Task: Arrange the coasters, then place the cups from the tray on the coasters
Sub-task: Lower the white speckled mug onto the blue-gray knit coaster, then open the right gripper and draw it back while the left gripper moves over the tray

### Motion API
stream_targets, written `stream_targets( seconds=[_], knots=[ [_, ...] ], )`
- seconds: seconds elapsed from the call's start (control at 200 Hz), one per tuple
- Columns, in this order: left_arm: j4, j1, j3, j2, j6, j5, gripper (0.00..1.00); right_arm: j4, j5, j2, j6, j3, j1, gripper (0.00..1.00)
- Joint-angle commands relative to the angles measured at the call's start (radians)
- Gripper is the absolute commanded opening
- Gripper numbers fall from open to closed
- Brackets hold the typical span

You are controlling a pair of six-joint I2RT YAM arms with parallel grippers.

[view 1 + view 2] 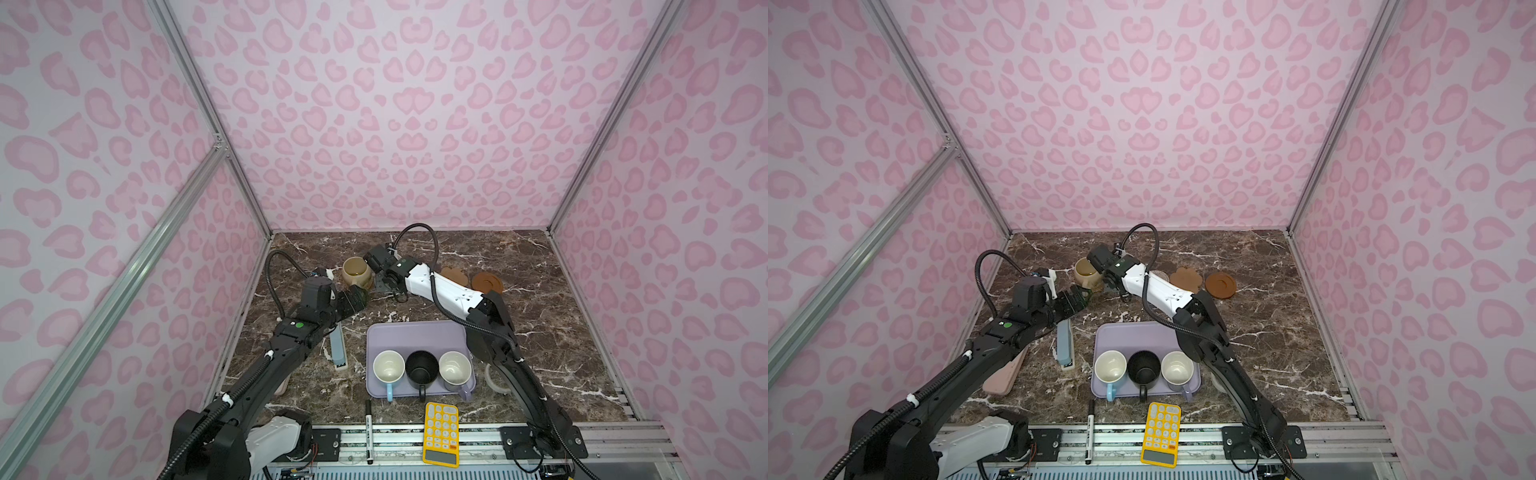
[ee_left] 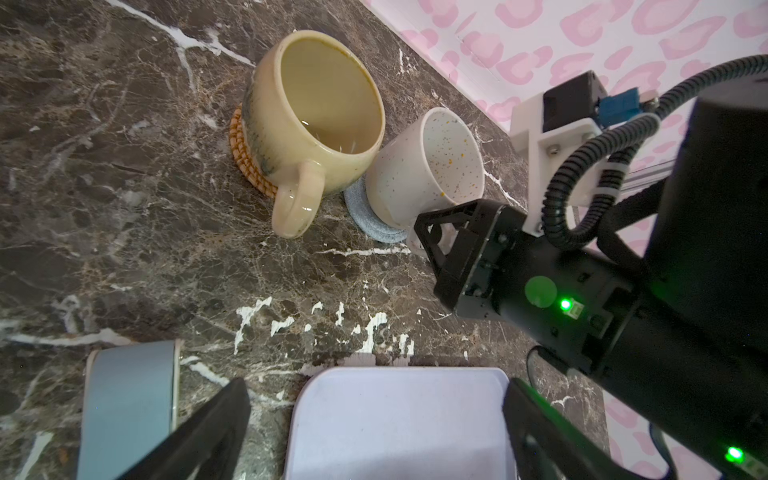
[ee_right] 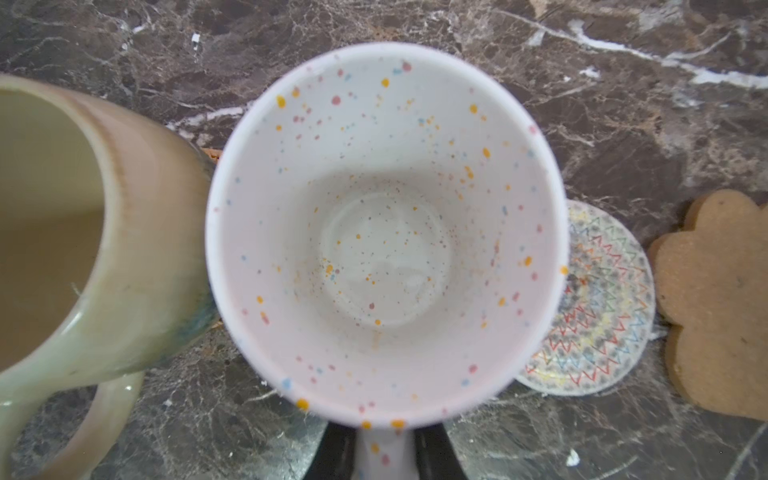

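**Right gripper** (image 3: 382, 453). Clamped on the handle of the white speckled mug (image 3: 386, 232). The handle runs straight back into my jaws, and the mug body sits directly ahead of them, mouth up.

**White speckled mug.** On the grey-blue woven coaster (image 2: 365, 212), off-centre, with a crescent of mat showing on the handle side. I cannot tell if its base is fully down. Its rim is just beside, perhaps touching, the beige-yellow mug (image 2: 320, 112). That mug stands on the orange-tan woven coaster (image 2: 245, 153), to this gripper's left.

**Free coasters, to this gripper's right.** The cream woven round (image 3: 602, 299) is just beside the held mug. Next comes the brown flower-shaped coaster (image 3: 715, 303), with the amber-brown disc (image 1: 487, 282) farthest.

**Left gripper** (image 2: 376, 390). Jaws wide apart and empty, hovering by the far rim of the lavender tray (image 2: 399, 415). Behind it, at the tray's other end, are the light blue mug (image 1: 388, 368), black mug (image 1: 422, 369) and lavender mug (image 1: 455, 370).

**Judgement.**
- Let go and back out along the handle's line, as a sideways exit risks knocking the beige-yellow mug.
- My left gripper is nearer the tray's mugs, while the free coasters lie on my right gripper's side.

**Views.**
- Only the left wrist view shows the grey-blue mat and the grip.
- The right wrist view hides that mat but shows the cream round plainly.
- In both top views my right wrist covers the speckled mug.
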Motion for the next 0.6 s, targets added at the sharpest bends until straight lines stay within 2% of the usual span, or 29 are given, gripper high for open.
stream_targets(
  seconds=[0.0, 0.115, 0.275, 0.42, 0.595],
  knots=[
    [0.033, 0.002, -0.009, -0.007, -0.001, -0.004, 0.96, 0.011, -0.002, 0.011, 0.013, 0.004, 0.001, 0.03],
    [0.032, 0.0, -0.009, -0.01, -0.001, -0.005, 0.96, 0.015, -0.017, 0.005, 0.012, 0.004, -0.001, 0.16],
    [0.025, 0.001, -0.008, -0.021, -0.001, -0.004, 0.96, 0.01, -0.024, -0.007, 0.014, 0.004, -0.004, 0.22],
    [0.006, 0.0, -0.002, -0.031, -0.001, -0.017, 0.96, 0.006, -0.028, -0.015, -0.007, 0.004, -0.004, 0.34],
    [-0.021, 0.0, 0.007, -0.038, -0.001, -0.015, 0.96, -0.022, -0.019, -0.027, -0.019, 0.002, -0.005, 0.38]
  ],
)
